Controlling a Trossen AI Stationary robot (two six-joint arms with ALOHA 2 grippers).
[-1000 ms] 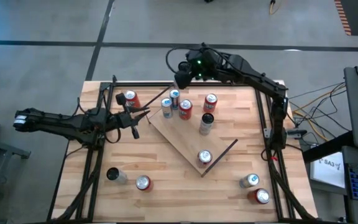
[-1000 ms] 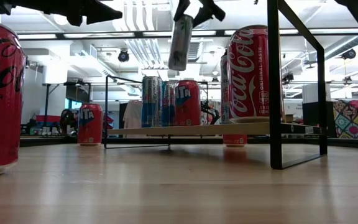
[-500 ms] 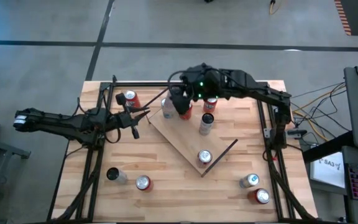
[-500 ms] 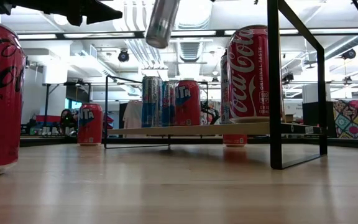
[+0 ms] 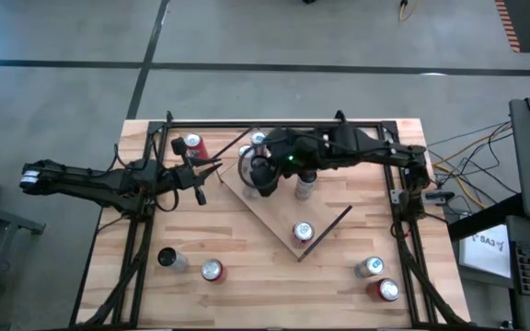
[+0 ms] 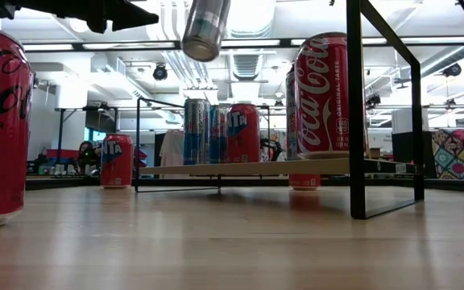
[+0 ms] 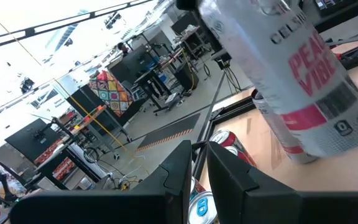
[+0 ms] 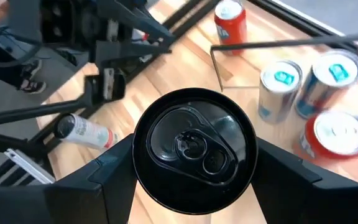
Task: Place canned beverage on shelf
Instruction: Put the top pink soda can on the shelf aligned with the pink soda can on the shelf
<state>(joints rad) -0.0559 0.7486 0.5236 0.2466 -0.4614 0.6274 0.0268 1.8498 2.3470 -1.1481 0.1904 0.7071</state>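
At the table's left edge my left gripper [image 5: 202,175] waits with fingers pressed together, holding nothing, just beside a red can [image 5: 192,146]. Further right, over the shelf's [image 5: 279,216] near-left corner, my right gripper [image 5: 261,172] pinches a black-topped can [image 8: 194,147], carried high above the board, tilted in the low view. I judge this the carry step; next I must level it and lower onto bare board, clear of the standing cans [image 5: 304,182].

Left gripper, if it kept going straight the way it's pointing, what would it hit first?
Probably the silver can held in the right gripper, which hangs ahead of the shut left gripper; depth is unclear, so it might pass beside it.
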